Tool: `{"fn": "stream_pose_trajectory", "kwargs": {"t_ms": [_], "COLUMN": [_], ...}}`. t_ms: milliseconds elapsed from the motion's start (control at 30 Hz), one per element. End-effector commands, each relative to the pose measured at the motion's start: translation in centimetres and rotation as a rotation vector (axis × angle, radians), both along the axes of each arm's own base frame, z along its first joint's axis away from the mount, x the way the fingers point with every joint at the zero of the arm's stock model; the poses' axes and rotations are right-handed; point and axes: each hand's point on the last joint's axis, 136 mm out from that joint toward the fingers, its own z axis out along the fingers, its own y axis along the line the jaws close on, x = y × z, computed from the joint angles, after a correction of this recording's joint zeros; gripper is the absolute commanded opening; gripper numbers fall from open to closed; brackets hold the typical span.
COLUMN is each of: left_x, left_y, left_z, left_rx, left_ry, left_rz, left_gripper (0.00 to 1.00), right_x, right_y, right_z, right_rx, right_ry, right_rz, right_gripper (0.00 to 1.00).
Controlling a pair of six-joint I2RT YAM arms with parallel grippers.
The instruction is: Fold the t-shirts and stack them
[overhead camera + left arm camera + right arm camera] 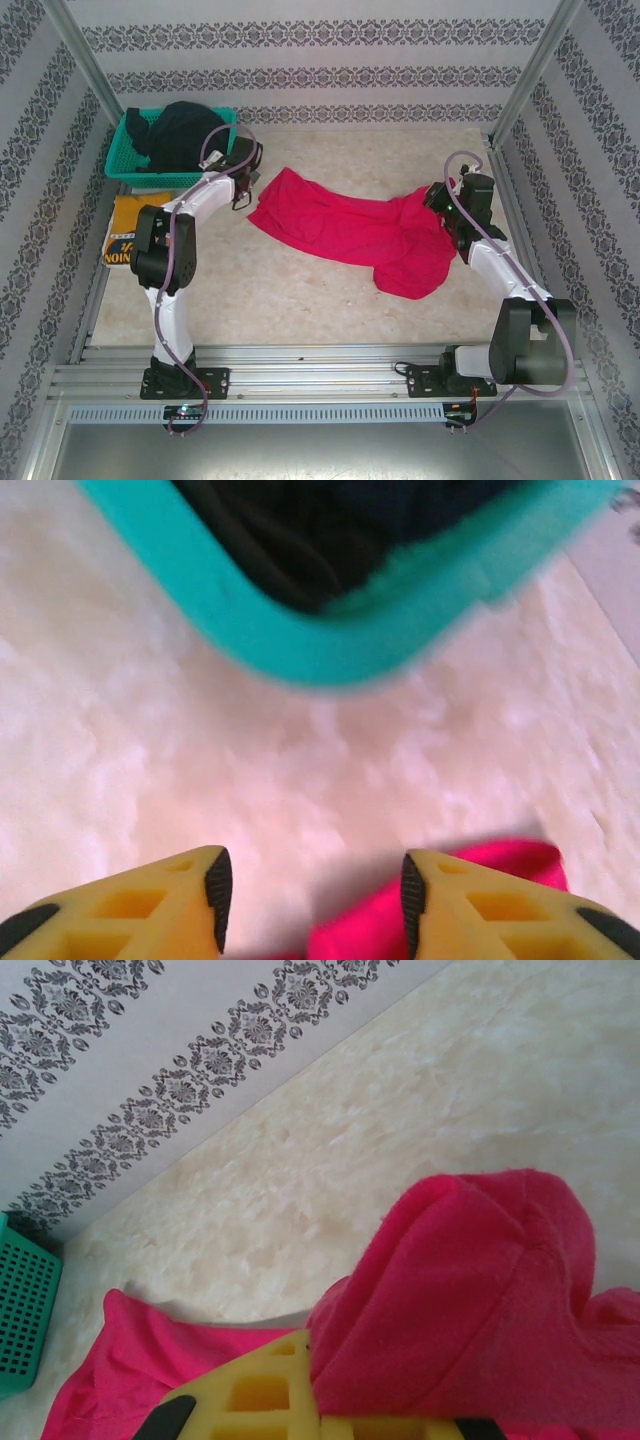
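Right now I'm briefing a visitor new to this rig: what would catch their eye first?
The bright red t-shirt, sprawled crumpled across the middle of the pale table. Next, the teal basket in the far left corner with a dark shirt heaped in it, and the mustard-yellow shirt lying in front of it.
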Motion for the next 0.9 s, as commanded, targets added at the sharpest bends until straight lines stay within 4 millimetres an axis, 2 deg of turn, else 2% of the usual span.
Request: {"fn": "stream_pose_trajectory", "kwargs": {"t_ms": [0, 200, 333, 467, 700, 800, 867], "left_x": [-1.4, -3.5, -3.9, -3.5, -3.3, -3.0, -2.7], "left_y": [-3.7, -10.0, -12.4, -12.6, -11.6, -11.1, -10.9], "left_z": [1.0, -1.2, -3.2, -4.5, -6.9, -7.3, -6.9], "left_rx": [-0.042, -0.163, -0.215, -0.214, -0.231, -0.227, -0.223], "left_ry": [-0.027, 0.019, 0.051, 0.082, 0.125, 0.127, 0.125], "left_rz": [-0.057, -0.124, -0.132, -0.125, -0.095, -0.093, -0.097], "left_gripper": [0.52, 0.55, 0.55, 0.55, 0.53, 0.49, 0.42], "right_x": [-0.1, 0.2, 0.3, 0.3, 0.0, 0.0, -0.1], "right_y": [0.1, 0.5, 0.5, 0.5, 0.3, 0.3, 0.4], "right_z": [0.5, -0.2, -0.4, -0.4, -0.4, -0.4, -0.5], "right_rx": [0.022, 0.034, 0.038, 0.036, 0.026, 0.031, 0.034], "right_ry": [-0.025, -0.014, -0.014, -0.013, -0.012, -0.013, -0.012], "right_rz": [0.006, 0.016, 0.018, 0.020, 0.011, 0.013, 0.012], "right_gripper": [0.00, 0.00, 0.00, 0.00, 0.00, 0.00, 0.00]}}
